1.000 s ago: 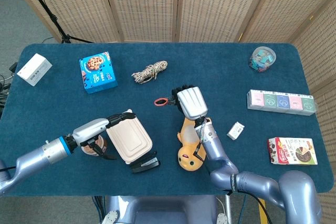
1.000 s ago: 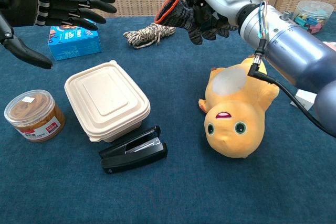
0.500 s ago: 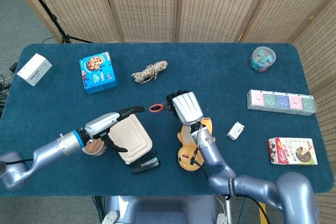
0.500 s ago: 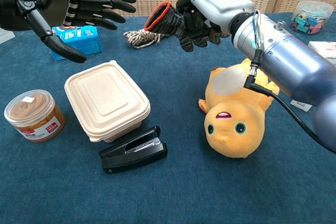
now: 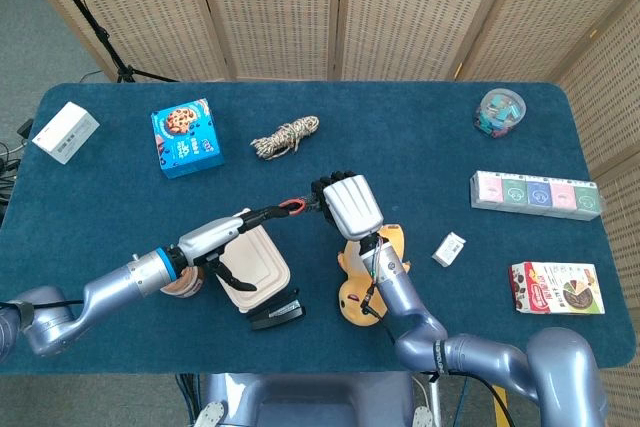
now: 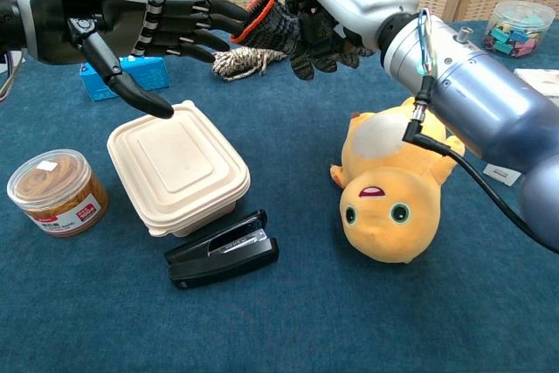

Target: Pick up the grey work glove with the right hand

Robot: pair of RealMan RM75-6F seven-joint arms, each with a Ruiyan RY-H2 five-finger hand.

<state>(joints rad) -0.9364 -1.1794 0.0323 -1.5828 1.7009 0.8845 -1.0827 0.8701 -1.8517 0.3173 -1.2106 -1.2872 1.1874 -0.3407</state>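
The right robot hand (image 6: 336, 6) is gripping the grey work glove (image 6: 284, 28) in the air near the upper middle of the chest view, fingers wrapped around the glove's body while the orange-rimmed cuff is pointing toward the left of the frame. The glove is hanging well clear of the desk (image 6: 288, 321), above and behind the yellow plush toy (image 6: 393, 194).

Compared with half a second ago, the right robot hand is carrying the glove slightly further left, and the left robot hand (image 6: 153, 28) is advancing from the upper left with its fingers spread wide and holding nothing; its fingertips (image 6: 229, 15) are now reaching right up to the cuff, touching or nearly so, where earlier a clear gap was showing. In the head view the same closing is showing just left of centre, above the beige lidded container (image 5: 252, 265).

Judging by this, the pick-up itself is looking complete, since the glove is lifted and secure. The left robot hand's approach is suggesting a hand-over may be coming.
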